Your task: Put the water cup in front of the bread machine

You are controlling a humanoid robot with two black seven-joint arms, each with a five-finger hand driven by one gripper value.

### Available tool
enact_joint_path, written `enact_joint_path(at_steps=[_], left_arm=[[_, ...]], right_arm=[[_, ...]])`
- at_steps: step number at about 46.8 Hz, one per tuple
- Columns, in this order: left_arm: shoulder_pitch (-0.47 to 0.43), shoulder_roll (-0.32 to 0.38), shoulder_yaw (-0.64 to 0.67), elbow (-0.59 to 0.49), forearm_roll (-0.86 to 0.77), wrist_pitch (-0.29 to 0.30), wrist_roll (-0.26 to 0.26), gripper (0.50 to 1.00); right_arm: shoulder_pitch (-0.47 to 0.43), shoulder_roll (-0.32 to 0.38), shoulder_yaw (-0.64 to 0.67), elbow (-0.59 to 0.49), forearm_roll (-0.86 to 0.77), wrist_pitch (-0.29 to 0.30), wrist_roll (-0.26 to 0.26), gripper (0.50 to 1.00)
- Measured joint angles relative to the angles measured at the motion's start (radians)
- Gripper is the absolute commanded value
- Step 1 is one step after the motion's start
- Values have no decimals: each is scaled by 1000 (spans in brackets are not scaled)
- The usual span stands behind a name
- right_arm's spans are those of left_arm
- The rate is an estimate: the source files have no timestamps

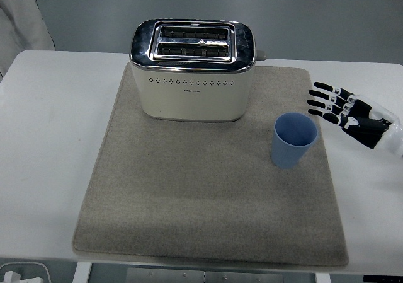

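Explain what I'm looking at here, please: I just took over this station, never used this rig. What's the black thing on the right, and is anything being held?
This single view comes from a camera high on the robot's own side, looking down over a white table. The black thing at the right edge is the robot's right hand, a five-fingered hand with its fingers spread. It holds nothing and sits apart from the cup. The left arm is not in the picture. On the table lies a grey mat. At the mat's far end stands a cream toaster with two empty slots on top. The blue cup stands upright on the mat, nearer than the toaster and off to its right, looking empty. At the top left corner a bit of white cloth shows.
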Motion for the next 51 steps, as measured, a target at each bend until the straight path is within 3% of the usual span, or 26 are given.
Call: enact_joint_path(at_steps=[18,41,51], left_arm=[[0,0,0,0,0,0,0,1000],[0,0,0,0,0,0,0,1000],[0,0,0,0,0,0,0,1000]], right_arm=[[85,-79,-1,-214,136,0,-10,928],[104,-149,-16,-241,203,0,-7,928],[129,-153,-14,-327,205,0,-1,928]])
